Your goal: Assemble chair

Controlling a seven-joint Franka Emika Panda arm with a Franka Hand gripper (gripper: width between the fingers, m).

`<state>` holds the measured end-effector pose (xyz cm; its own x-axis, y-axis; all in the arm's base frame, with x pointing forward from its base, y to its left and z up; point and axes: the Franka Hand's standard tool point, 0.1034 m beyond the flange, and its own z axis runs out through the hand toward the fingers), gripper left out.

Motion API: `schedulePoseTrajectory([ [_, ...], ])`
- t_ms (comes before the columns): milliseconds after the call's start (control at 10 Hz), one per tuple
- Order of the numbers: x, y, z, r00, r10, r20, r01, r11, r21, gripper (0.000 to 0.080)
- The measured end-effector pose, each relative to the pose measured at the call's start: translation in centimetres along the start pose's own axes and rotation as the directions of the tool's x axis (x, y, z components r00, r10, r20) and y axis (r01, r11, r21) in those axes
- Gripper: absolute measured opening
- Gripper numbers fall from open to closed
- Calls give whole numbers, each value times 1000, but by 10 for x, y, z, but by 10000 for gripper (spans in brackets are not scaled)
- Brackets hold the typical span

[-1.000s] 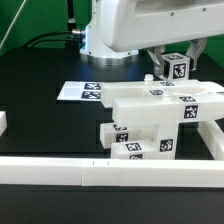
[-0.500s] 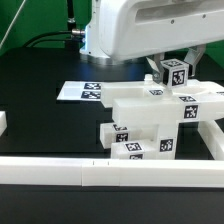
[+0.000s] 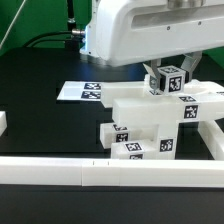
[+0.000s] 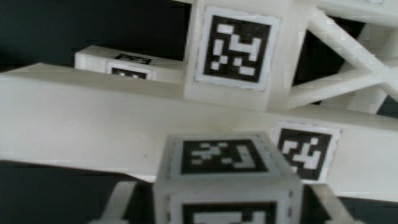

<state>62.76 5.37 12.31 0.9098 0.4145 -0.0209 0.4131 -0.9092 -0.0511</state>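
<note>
The partly built white chair stands at the exterior view's right, tagged blocks stacked on a notched base. My gripper is shut on a cube-shaped nut and holds it just above the chair's top block. In the wrist view the tagged nut sits between my fingers, with the X-braced frame and its tag behind it.
The marker board lies flat on the black table behind the chair. Long white border rails run along the front, and another rail runs at the exterior view's right.
My gripper has carried the nut slightly toward the exterior view's left and lower, still just over the chair's top block.
</note>
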Motion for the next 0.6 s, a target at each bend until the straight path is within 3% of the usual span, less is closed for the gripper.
schedulePoseTrajectory([
  [600,-1,-3,-3,1000,6,2,-6,1000,3,275],
])
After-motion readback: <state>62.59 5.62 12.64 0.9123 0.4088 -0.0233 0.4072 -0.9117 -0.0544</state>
